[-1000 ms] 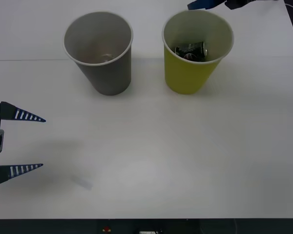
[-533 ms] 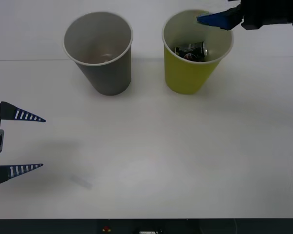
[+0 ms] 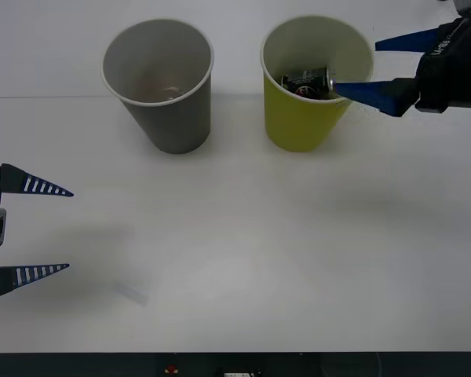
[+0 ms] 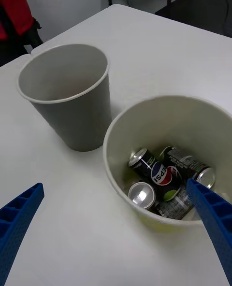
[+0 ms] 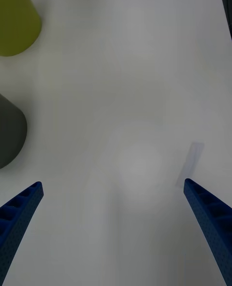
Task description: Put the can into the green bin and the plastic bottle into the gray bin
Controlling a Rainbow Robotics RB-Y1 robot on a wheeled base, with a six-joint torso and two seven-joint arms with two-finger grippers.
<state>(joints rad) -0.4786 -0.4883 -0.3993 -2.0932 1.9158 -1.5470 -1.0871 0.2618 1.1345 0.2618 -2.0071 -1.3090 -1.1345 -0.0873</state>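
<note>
Now the worktop (image 3: 243, 259) holds the gray bin (image 3: 158, 78) and the green bin (image 3: 314, 86); right tool (image 3: 377, 67) has swung in beside the green one, open and empty; left tool (image 3: 51, 229) parked open. The can (image 4: 157, 172) lies inside it, so that half looks done.

Two large paper cups stand on one white worktop (image 3: 243, 236): one gray bin (image 3: 158, 82) left of centre and one green bin (image 3: 314, 86) right of centre. The right wrist view looks into the green bin and shows four small drink cans: a Pepsi can (image 4: 153, 170), a silver-topped can (image 4: 141, 194), and two dark cans (image 4: 186, 163) behind. Two grippers, each with two blue fingers, flank the scene: the left gripper (image 3: 43, 229) and the right gripper (image 3: 357, 64).
</note>
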